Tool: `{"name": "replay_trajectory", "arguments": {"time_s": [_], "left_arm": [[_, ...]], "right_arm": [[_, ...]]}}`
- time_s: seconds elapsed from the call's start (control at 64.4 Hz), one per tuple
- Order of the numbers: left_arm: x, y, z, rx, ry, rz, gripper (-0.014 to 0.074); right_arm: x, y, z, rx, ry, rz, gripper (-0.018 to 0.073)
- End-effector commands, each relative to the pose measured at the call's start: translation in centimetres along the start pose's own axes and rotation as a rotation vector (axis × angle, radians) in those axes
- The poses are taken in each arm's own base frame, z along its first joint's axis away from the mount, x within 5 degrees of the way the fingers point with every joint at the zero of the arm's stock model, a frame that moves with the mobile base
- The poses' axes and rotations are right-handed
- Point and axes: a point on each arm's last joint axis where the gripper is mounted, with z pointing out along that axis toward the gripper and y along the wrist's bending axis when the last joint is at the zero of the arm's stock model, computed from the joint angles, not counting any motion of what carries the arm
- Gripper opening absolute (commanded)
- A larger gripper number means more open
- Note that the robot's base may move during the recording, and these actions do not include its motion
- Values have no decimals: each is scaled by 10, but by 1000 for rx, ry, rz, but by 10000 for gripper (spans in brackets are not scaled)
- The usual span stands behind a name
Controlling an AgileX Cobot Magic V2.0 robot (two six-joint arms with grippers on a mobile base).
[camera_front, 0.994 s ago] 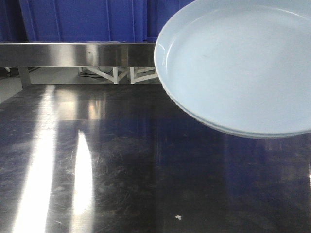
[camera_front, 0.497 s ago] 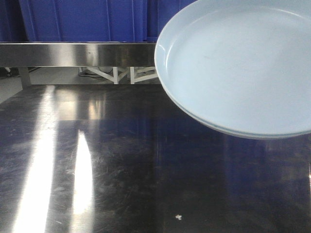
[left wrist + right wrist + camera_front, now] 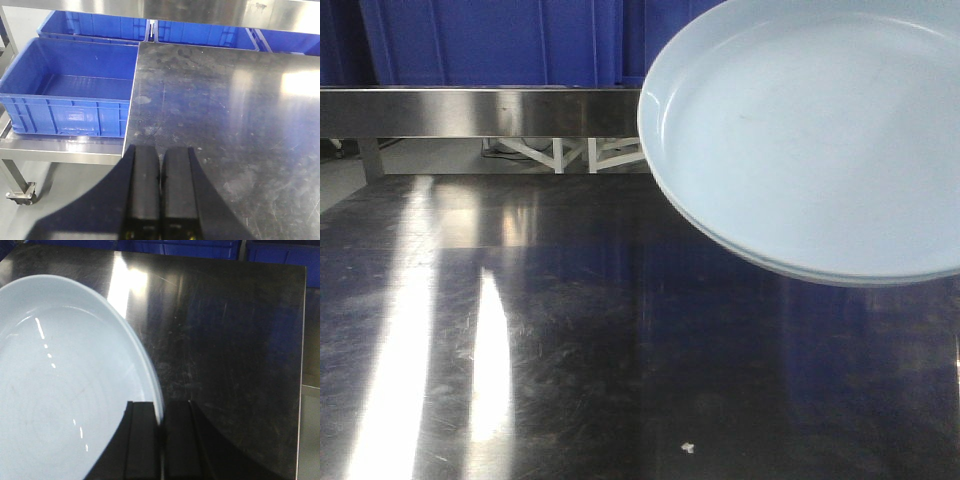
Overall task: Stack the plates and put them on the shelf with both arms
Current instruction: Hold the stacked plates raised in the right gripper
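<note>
Two pale bluish-white plates are stacked one on the other and held in the air at the upper right of the front view, tilted, the lower plate's rim showing under the upper one. In the right wrist view my right gripper is shut on the rim of the plates, one finger inside and one outside. My left gripper is shut with nothing in it, hovering over the left edge of the steel table. Neither arm appears in the front view.
A stainless steel shelf runs along the back above the table, with blue crates behind it. A blue crate sits on a lower steel ledge left of the table. More blue crates line the far edge.
</note>
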Motion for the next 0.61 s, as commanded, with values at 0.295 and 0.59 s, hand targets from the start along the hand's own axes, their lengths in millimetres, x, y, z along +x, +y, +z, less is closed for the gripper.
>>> {"name": "replay_trajectory", "arguments": {"time_s": [0.295, 0.59], "left_arm": [[-17, -2, -3, 16, -113, -9, 85], [-17, -2, -3, 16, -113, -9, 85]], "right_arm": [[-19, 2, -8, -9, -139, -1, 20], [-19, 2, -8, -9, -139, -1, 20]]}}
